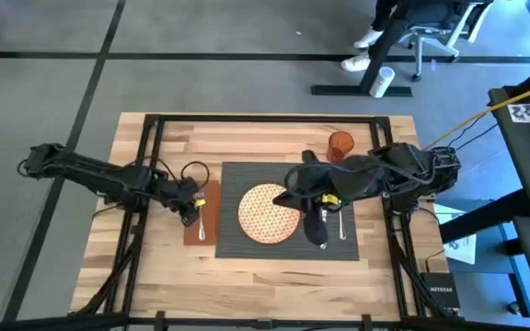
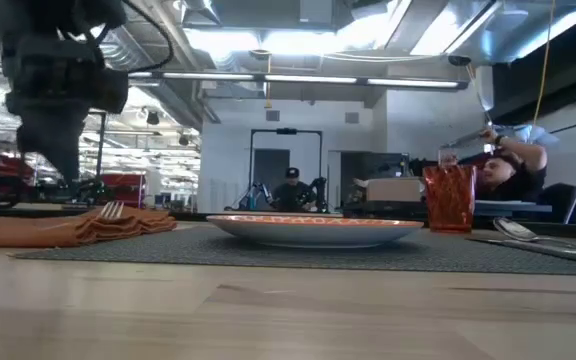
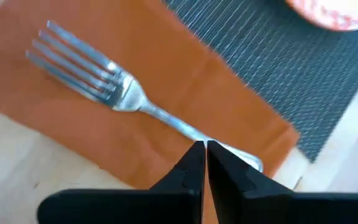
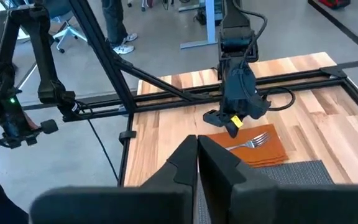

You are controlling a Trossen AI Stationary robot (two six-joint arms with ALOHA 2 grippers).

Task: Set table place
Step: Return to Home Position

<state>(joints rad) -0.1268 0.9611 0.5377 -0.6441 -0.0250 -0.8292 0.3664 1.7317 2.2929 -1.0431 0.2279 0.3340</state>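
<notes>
All pieces look set, napkin [image 1: 206,213] and fork [image 3: 104,87] left of the plate [image 1: 268,213], cup [image 1: 340,144] right, leaving only retreat for left gripper [image 3: 205,152] and right gripper [image 4: 197,142], fingers pressed together, empty.

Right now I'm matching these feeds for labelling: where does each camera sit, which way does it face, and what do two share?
High: overhead, straight down on the table; left arm and right arm show.
Low: tabletop height, level past plate and cup; left arm overhead.
Left wrist: looks down at fork on napkin; shut left gripper shows.
Right wrist: faces across to the left arm; shut right gripper shows.
Both wrist views share fork and napkin.
</notes>
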